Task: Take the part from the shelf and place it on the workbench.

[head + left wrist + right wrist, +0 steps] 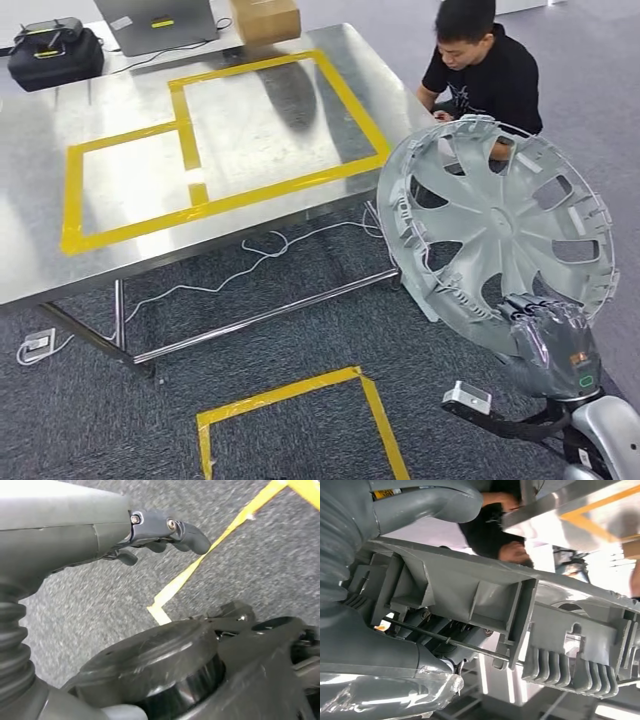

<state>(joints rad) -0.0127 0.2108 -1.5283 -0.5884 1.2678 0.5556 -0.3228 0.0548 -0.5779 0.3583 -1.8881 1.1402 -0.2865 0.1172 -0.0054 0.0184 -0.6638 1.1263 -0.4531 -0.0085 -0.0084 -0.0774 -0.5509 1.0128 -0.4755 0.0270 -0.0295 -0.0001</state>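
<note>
The right hand (549,340) gripped the round grey plastic wheel cover's (498,225) lower rim, hiding its fingers; the left hand (166,530) hung open.

I see the steel bench (249,130) with bare room inside its yellow tape frames (219,140). A black bag (54,52), a laptop (155,22) and a cardboard box (264,18) crowd its far edge. A person (483,65) crouches at the right end, just behind the wheel cover (494,225) my right hand (555,345) holds
</note>
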